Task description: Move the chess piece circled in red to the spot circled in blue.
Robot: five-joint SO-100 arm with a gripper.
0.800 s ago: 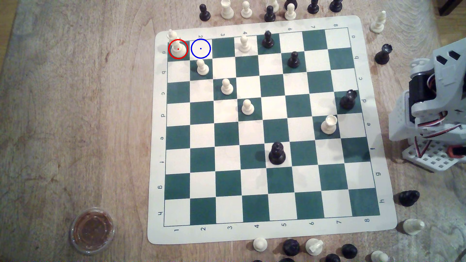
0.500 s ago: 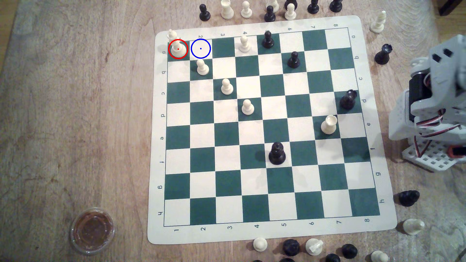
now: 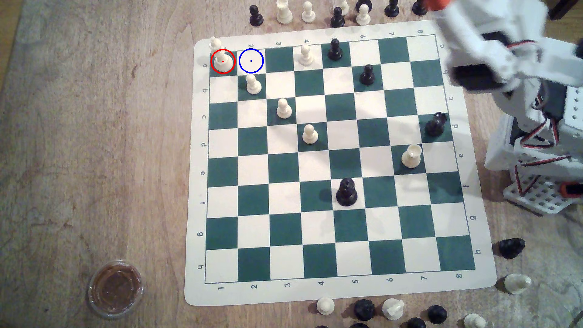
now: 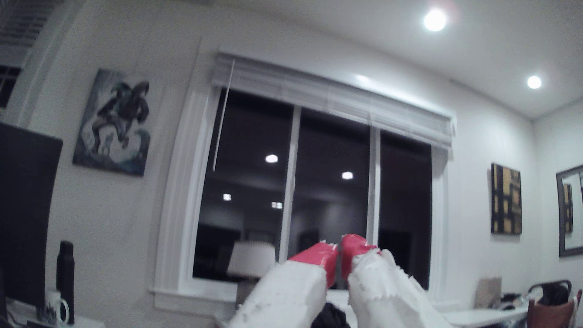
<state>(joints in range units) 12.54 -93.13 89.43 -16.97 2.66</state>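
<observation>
One lidded cup (image 3: 115, 288) of brown stuff sits off the board (image 3: 331, 293); jaws pressed together.

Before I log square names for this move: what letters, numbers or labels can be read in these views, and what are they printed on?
"1 2 3 4 5 6 7 8": near border of the chess mat, exterior view.
"2 3 4 6 7 8": far border; the other two are hidden or blurred.
"b c d e f g h": left border; top letter blurred.
"c d e f g h": right border; the arm hides the rest.
Nothing readable on the pieces or in the wrist view.
</observation>
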